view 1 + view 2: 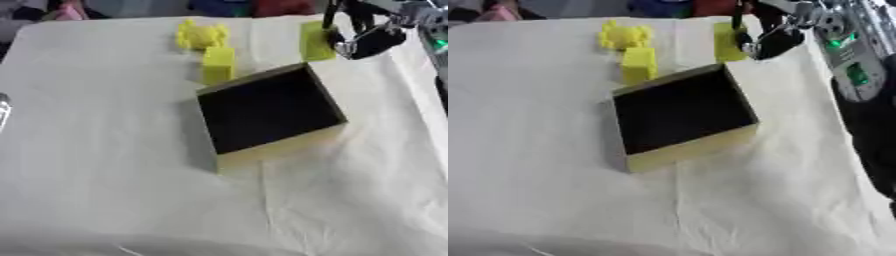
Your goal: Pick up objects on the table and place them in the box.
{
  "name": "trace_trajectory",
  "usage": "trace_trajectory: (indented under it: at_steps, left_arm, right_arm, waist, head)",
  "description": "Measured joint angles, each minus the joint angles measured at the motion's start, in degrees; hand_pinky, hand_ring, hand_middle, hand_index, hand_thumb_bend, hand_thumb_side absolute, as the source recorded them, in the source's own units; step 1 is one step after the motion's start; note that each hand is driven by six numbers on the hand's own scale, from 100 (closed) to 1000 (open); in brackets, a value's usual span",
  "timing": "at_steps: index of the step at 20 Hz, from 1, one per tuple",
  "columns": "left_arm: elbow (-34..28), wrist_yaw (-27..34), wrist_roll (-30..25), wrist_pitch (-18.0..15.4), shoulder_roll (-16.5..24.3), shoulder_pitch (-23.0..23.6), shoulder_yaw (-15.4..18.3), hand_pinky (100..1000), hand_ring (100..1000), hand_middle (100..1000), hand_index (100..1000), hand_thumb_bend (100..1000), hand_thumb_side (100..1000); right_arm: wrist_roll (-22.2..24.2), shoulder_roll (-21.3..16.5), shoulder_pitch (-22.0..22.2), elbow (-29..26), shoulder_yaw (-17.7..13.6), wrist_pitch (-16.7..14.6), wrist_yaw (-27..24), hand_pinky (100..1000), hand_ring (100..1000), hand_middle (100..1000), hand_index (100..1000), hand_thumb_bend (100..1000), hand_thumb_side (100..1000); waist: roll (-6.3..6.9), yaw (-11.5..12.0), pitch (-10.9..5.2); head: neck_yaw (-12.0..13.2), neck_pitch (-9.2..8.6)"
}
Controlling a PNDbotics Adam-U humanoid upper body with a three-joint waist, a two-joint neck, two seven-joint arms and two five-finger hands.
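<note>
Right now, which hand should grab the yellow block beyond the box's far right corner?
Right. The right hand is already at the yellow block, on its right side, with the box just below. The left hand only shows at the view's left edge, far across the table.

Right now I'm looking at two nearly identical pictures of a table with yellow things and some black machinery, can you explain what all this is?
Both pictures come from the two eyes of a camera in a humanoid robot's head, looking down at its work table. The white cloth-covered table holds an open yellow box with a dark inside. Behind the box stand a yellow rectangular block and a lumpy yellow toy. The black right robot hand reaches in at the upper right, beside a yellow-green block; whether it grips that block I cannot tell. A sliver at the left edge may be the left robot hand.
</note>
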Motion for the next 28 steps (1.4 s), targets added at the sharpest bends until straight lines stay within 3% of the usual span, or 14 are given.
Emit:
trace_trajectory:
  at_steps: [9, 23, 27, 28]
  left_arm:
    - [0.0, -0.2, -0.2, 0.0, 0.0, 0.0, 0.0, 712, 730, 752, 948, 138, 615]
    - [0.0, -0.4, -0.1, 0.1, 0.0, 0.0, 0.0, 706, 728, 751, 947, 130, 625]
    - [0.0, -0.4, -0.1, 0.1, 0.0, -0.1, 0.0, 704, 727, 751, 947, 129, 625]
    - [0.0, -0.4, -0.1, 0.1, 0.0, -0.1, 0.0, 704, 727, 751, 947, 129, 625]
  right_arm:
    - [1.1, -1.1, 0.4, 0.9, 3.2, -2.6, -7.5, 380, 413, 150, 314, 100, 100]
    - [0.9, -1.6, 0.7, 4.9, 5.8, -7.2, -9.8, 391, 421, 161, 326, 100, 100]
    - [1.6, -1.6, 0.7, 6.5, 6.9, -8.1, -10.5, 421, 441, 205, 368, 100, 164]
    - [1.8, -1.5, 0.7, 6.8, 7.1, -8.4, -10.6, 449, 461, 248, 409, 100, 219]
  waist:
    - [-0.08, 0.1, 0.00]
    - [-0.13, 0.6, 1.08]
    - [-0.14, 1.0, 1.38]
    - [-0.14, 1.1, 1.38]
  head:
    - [-0.3, 0.12]
    - [-1.6, -0.53]
    - [-2.0, -0.71]
    - [-2.0, -0.71]
